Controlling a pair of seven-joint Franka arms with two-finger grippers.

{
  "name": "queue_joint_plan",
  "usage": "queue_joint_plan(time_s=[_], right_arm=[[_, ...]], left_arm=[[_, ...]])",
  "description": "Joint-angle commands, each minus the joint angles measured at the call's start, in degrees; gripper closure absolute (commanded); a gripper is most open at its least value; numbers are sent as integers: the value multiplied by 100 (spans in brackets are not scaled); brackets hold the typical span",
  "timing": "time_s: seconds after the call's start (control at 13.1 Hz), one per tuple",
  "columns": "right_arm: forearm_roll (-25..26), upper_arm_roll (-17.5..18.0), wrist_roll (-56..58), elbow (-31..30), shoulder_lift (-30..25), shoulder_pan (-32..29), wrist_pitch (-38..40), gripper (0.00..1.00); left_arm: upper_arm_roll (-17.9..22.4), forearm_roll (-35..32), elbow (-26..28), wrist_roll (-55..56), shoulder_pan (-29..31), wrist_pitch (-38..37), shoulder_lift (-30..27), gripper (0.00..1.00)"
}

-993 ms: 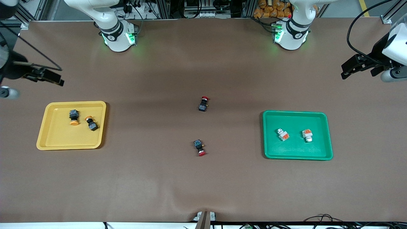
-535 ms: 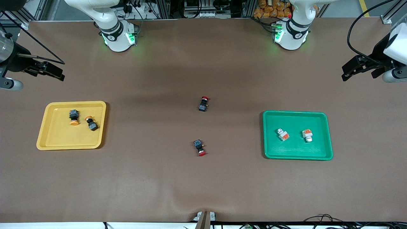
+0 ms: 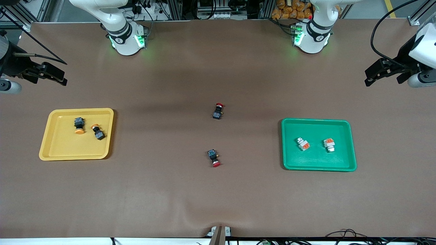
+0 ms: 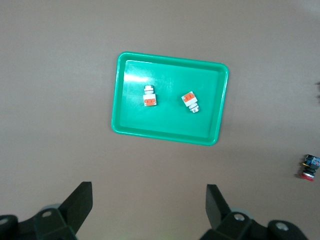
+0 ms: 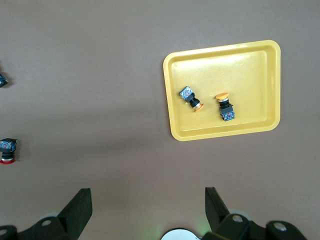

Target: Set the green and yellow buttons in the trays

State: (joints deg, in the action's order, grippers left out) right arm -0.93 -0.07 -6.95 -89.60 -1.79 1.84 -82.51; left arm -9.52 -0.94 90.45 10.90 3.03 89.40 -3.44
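Left wrist view: we see the left gripper (image 4: 149, 202) with fingers (image 4: 79, 202) spread wide, nothing between them, hanging high over bare worktop (image 4: 60, 150) at the left arm's end. Right gripper (image 5: 145, 205), same story: fingers (image 5: 80, 205) fully apart, empty, up over the worktop at the right arm's end.

In the front view, the left gripper sits at about 3 o'clock of the frame, up toward 2; the right gripper at about 9, up toward 10.

Green tray (image 3: 351, 149) lies flat toward the left arm's end. Two white-silver buttons (image 3: 302, 144) with orange blocks lie inside it, apart from each other, one at roughly 9 o'clock of the tray centre, the other (image 3: 329, 144) at roughly 3.

Yellow tray (image 3: 51, 149) lies flat toward the right arm's end. Two yellow-capped buttons (image 3: 79, 125) lie in its upper half, close together but not touching; the second (image 3: 97, 131) is at 4 o'clock from the first.

Two red-capped buttons lie on the bare worktop mid-table, between the trays: one (image 3: 218, 111) farther from the front camera, one (image 3: 214, 158) nearer, at 6 o'clock from it.
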Motion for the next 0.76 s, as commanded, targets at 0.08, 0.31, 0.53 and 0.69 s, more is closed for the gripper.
queue_joint_plan(time_s=[0.08,0.31,0.53,0.69], right_arm=[[-38,60,115,-22,-84,-96,24,0],[-38,60,115,-22,-75,-131,15,0],[-38,60,115,-22,-75,-132,7,0],[-38,60,115,-22,-75,-140,7,0]], left_arm=[[-42,112,25,-114,31,-46,-78,0],[-42,103,-18,-88,23,-194,-78,0],[-173,16,-97,-88,14,-397,-25,0],[-182,6,-98,-106,31,-441,-25,0]])
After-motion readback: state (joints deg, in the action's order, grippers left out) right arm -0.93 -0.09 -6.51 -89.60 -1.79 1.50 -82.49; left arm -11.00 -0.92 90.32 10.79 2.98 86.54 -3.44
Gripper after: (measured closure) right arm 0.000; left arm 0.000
